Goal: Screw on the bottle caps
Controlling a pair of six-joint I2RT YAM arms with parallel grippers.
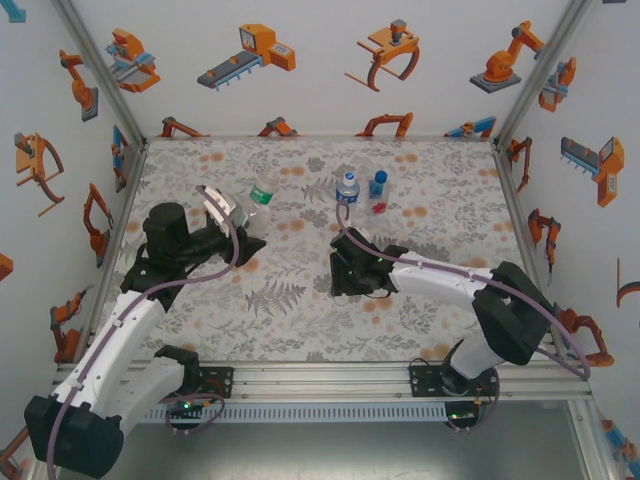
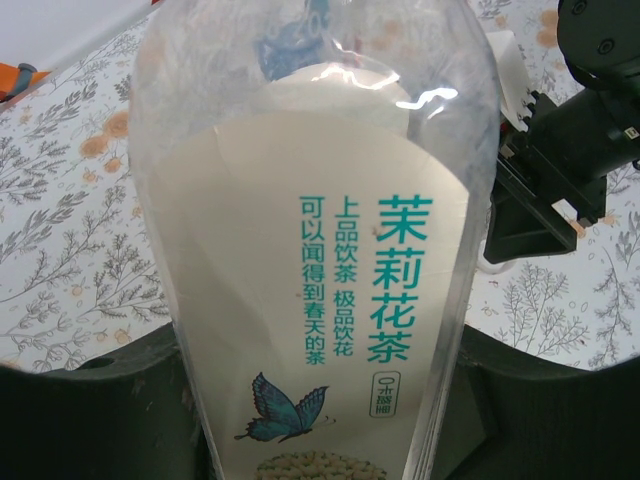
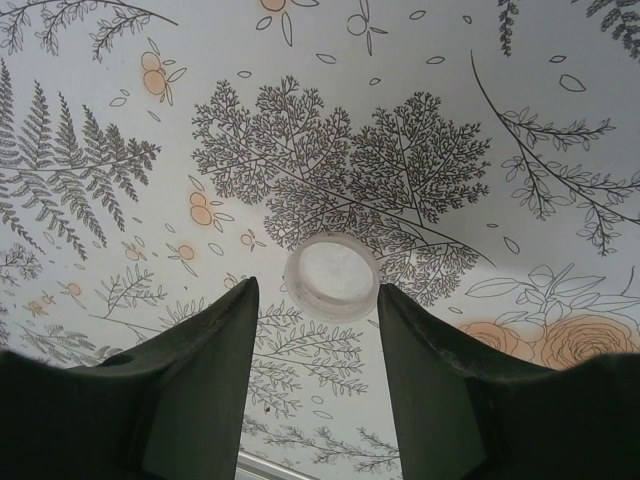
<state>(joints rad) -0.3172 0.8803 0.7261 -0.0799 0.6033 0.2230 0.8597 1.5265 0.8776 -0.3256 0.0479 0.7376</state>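
Observation:
The tall narrow bottle (image 1: pixel 260 196) is held up in the air over the left of the table, and my left gripper (image 1: pixel 251 234) is shut on it from the side. In the left wrist view its white label with teal writing and a butterfly (image 2: pixel 330 300) sits between the dark fingers of the left gripper (image 2: pixel 320 352). My right gripper (image 1: pixel 346 272) points down at the table's middle. It is open (image 3: pixel 318 290), with a white bottle cap (image 3: pixel 331 277) lying flat on the cloth just beyond its fingertips, untouched. The blue-labelled water bottle (image 1: pixel 347 188) and the short blue-tinted bottle (image 1: pixel 378 191) stand side by side further back.
A floral cloth (image 1: pixel 290 300) covers the table. Walls printed with orange robots (image 1: pixel 250 50) close the back and both sides. An aluminium rail (image 1: pixel 320 375) runs along the near edge by the arm bases. The right arm's black gripper body (image 2: pixel 565 160) is to the right of the held bottle.

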